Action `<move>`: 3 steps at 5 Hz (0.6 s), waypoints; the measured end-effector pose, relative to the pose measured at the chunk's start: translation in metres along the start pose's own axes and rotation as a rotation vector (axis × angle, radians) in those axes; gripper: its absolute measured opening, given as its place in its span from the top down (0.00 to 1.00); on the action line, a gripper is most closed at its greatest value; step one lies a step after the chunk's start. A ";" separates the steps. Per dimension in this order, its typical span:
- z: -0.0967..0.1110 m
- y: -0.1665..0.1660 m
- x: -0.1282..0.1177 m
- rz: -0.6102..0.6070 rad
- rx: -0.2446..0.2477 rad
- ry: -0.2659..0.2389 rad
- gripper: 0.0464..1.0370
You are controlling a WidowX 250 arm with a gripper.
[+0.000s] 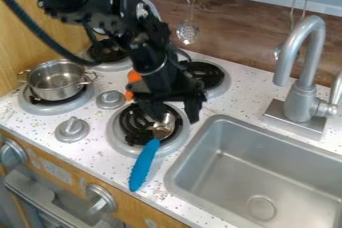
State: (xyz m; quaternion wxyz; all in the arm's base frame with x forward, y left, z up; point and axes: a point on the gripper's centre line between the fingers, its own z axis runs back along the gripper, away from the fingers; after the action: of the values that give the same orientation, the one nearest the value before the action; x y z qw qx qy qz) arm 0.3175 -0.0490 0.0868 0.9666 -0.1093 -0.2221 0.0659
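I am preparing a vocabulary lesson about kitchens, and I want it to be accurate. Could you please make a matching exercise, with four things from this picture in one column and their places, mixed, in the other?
Things
1. pot
2. spoon
3. faucet
4. perforated ladle

Places
A. hanging before the wall
B. on the front left burner
C. behind the sink
D. metal head by the gripper

Right pairs: 1-B, 2-D, 3-C, 4-A

Pot (pixel 56 86) on front-left burner (pixel 41 107), spoon (pixel 145 161) over front-right burner (pixel 135 126), sink (pixel 230 172) at right, faucet (pixel 302 79) behind it
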 end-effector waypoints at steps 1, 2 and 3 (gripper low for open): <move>0.007 0.006 -0.020 -0.018 0.038 0.015 0.04; 0.027 0.014 -0.023 -0.014 0.092 -0.016 0.04; 0.025 0.026 -0.031 0.004 0.164 0.011 0.04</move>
State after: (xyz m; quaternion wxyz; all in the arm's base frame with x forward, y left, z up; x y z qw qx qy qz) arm 0.2768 -0.0246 0.0895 0.9734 -0.0306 -0.2104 0.0852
